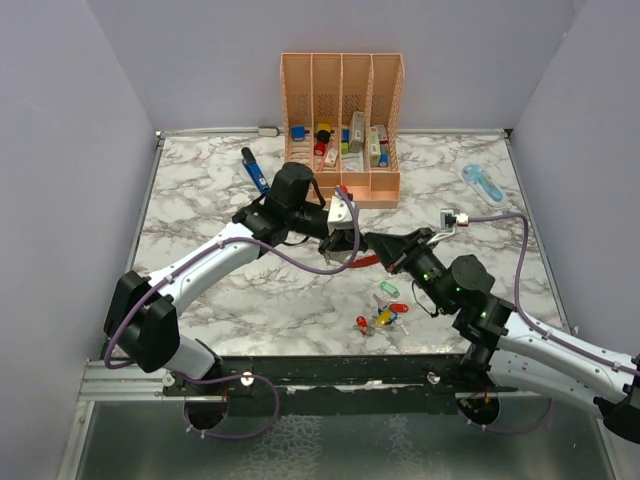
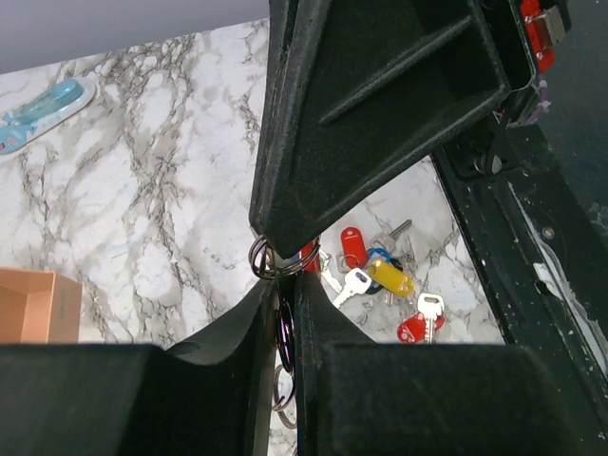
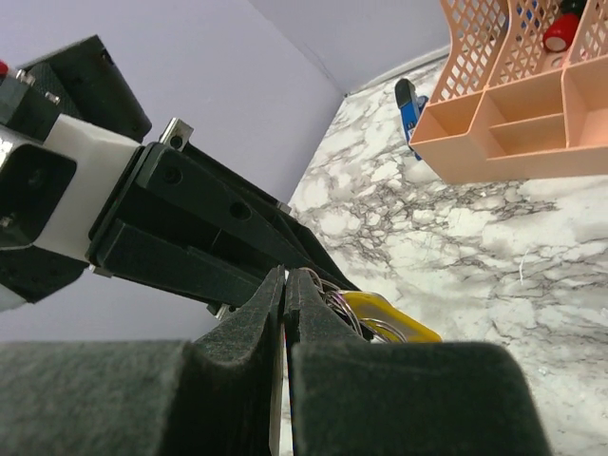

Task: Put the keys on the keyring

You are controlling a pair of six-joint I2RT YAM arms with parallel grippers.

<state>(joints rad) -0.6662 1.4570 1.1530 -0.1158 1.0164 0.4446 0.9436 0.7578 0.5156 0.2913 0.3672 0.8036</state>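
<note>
Am seeing left gripper (image 2: 288,293) clamping nearly shut on thin loop of keyring (image 1: 366,262), holding it above centre of table (image 1: 200,200), red side showing. Right gripper (image 3: 285,277) is meeting it tip to tip, fingers (image 3: 249,323) pressing together. Wire rings (image 3: 334,296) and yellow side of keyring's fob are sitting right at its tip; cannot tell which is being pinched. Loose keys (image 1: 381,318) are lying in small heap on table near front edge, beside right arm (image 1: 470,300), apart from both grippers. Peach organiser (image 1: 342,75) is standing at back.
</note>
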